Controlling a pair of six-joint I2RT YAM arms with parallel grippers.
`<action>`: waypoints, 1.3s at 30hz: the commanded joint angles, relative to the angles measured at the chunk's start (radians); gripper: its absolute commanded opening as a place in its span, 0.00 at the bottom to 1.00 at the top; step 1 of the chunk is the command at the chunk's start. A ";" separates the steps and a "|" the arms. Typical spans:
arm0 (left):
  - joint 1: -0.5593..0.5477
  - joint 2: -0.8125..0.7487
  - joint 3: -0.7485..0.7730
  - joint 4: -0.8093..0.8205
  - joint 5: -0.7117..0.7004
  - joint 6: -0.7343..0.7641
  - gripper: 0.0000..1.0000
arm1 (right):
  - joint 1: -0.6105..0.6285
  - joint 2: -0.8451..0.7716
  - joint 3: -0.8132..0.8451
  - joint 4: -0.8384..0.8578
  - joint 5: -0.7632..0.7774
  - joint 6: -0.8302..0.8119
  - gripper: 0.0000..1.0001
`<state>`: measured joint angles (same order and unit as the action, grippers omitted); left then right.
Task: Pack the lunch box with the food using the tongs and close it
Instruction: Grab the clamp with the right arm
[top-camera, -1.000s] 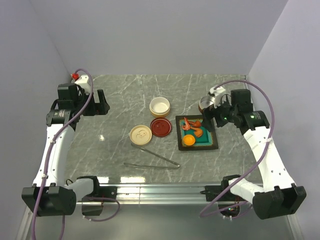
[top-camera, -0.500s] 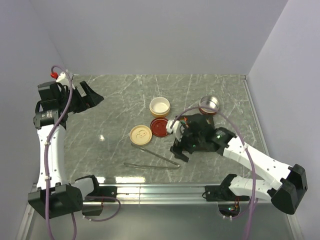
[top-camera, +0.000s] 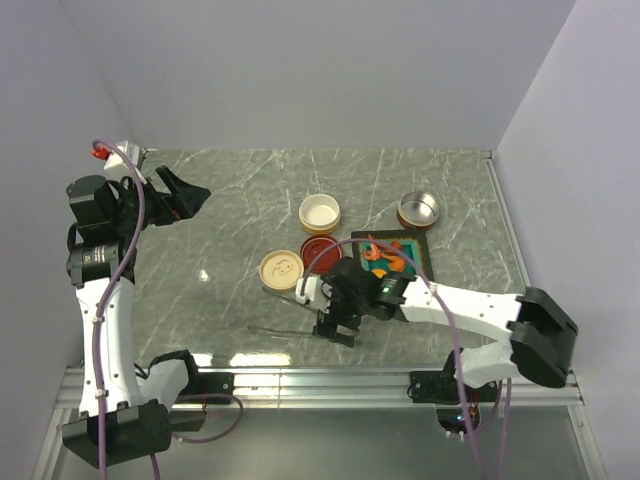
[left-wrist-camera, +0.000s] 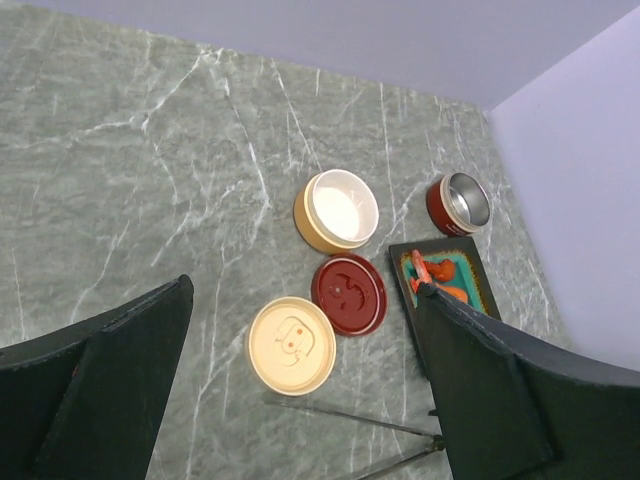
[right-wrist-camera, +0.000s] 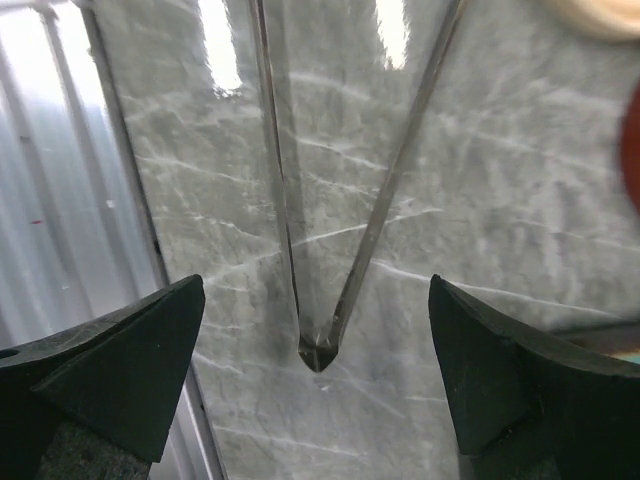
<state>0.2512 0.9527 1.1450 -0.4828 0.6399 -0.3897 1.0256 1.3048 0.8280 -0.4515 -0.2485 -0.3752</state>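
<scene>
2 grippers, both wide open and empty. Right gripper (right-wrist-camera: 318, 345) straddles the joined end of the tongs (right-wrist-camera: 394, 170) on the table (top-camera: 230, 240). Left gripper (top-camera: 185, 197) is raised aside. Food (top-camera: 385, 257) lies in the teal tray (top-camera: 415, 243).

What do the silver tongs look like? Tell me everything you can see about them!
The tongs are thin, shiny, silvery metal: two slim straight arms joined at one pointed end and spread apart in a narrow V. They lie flat on the grey marbled table, near its front edge, just nearer than the cream lid. Nothing is pinched between them. The right end effector hangs open over the joined end, one finger on each side, not gripping them.
</scene>
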 joint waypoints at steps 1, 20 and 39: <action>0.002 0.006 0.009 0.055 0.026 -0.017 0.99 | 0.045 0.083 0.056 0.016 0.093 0.013 1.00; 0.003 0.017 -0.007 0.115 0.044 -0.055 0.99 | 0.131 0.358 0.126 0.132 0.196 0.102 0.99; 0.003 0.035 -0.019 0.118 0.026 -0.078 0.99 | 0.130 0.398 0.056 0.309 0.137 0.116 0.74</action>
<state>0.2512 0.9905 1.1316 -0.3923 0.6651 -0.4675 1.1496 1.6920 0.9134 -0.1818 -0.1238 -0.2615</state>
